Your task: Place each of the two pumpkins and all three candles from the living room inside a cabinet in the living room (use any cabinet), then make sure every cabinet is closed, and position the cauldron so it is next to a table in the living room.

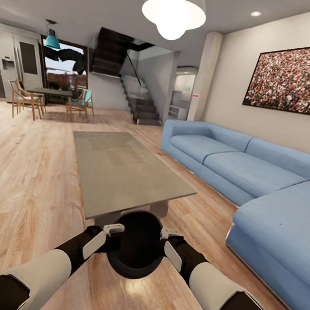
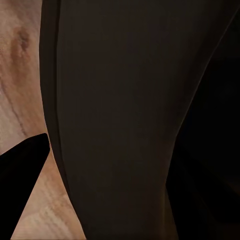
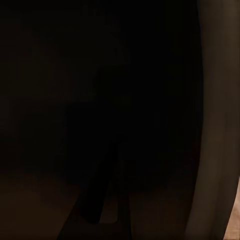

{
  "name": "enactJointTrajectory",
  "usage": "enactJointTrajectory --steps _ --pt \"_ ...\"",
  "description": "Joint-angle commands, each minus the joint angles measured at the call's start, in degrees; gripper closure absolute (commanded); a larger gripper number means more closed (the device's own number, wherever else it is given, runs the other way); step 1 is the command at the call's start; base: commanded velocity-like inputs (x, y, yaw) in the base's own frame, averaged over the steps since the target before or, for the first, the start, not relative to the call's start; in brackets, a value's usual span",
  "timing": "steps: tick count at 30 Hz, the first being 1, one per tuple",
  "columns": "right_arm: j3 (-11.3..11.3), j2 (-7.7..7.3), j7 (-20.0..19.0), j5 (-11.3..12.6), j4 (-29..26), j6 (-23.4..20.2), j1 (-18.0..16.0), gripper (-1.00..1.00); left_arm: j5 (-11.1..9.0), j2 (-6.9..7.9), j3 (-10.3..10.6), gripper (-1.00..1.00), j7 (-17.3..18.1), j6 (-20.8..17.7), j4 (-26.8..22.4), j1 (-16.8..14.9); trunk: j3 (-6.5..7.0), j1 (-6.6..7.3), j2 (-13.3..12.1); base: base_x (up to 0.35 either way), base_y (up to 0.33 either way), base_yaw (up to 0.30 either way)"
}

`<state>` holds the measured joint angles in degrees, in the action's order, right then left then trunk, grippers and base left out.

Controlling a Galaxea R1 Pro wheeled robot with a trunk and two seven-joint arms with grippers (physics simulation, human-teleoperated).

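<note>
Before the table (image 1: 122,169), both end effectors clamp the cauldron (image 1: 136,245).

Right up close on the cauldron (image 2: 120,120): its dark, glossy black-brown wall takes up nearly the whole picture, so near that only faint long sheens show along its curve. A thin lighter edge runs down its side where the wall turns away. Beyond that edge lies the wooden floor (image 2: 22,80), pale planks with darker grain streaks and a knot. A black wedge, one finger of the left hand (image 2: 20,185), juts in beside the cauldron wall, over the floor. Whether it touches the cauldron cannot be told.
</note>
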<state>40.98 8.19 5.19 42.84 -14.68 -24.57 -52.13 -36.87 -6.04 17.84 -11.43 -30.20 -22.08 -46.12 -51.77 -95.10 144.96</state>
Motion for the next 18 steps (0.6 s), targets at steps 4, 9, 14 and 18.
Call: enactJointTrajectory --steps 4,9,14,18 --pt "0.2 -0.07 0.4 0.1 -1.1 3.3 -0.1 1.0 0.3 0.06 0.2 1.0 -0.5 -0.3 0.0 0.0 -0.42 0.02 0.0 0.0 0.0 0.0" --pt "0.2 -0.06 0.5 0.0 -1.1 3.3 -0.1 1.0 0.3 0.06 0.2 1.0 -0.5 -0.3 0.0 0.0 -0.87 0.02 0.0 0.0 0.0 -0.104" --pt "0.2 -0.05 0.5 0.1 -1.1 3.3 -0.1 1.0 0.3 0.06 0.2 1.0 -0.5 -0.3 0.0 0.0 -1.14 0.02 0.0 0.0 0.0 -0.062" --pt "0.2 -0.03 0.5 0.1 -1.1 3.3 -0.1 1.0 0.3 0.06 0.2 1.0 -0.5 -0.3 0.0 0.0 -1.21 0.02 0.0 0.0 0.0 0.004"
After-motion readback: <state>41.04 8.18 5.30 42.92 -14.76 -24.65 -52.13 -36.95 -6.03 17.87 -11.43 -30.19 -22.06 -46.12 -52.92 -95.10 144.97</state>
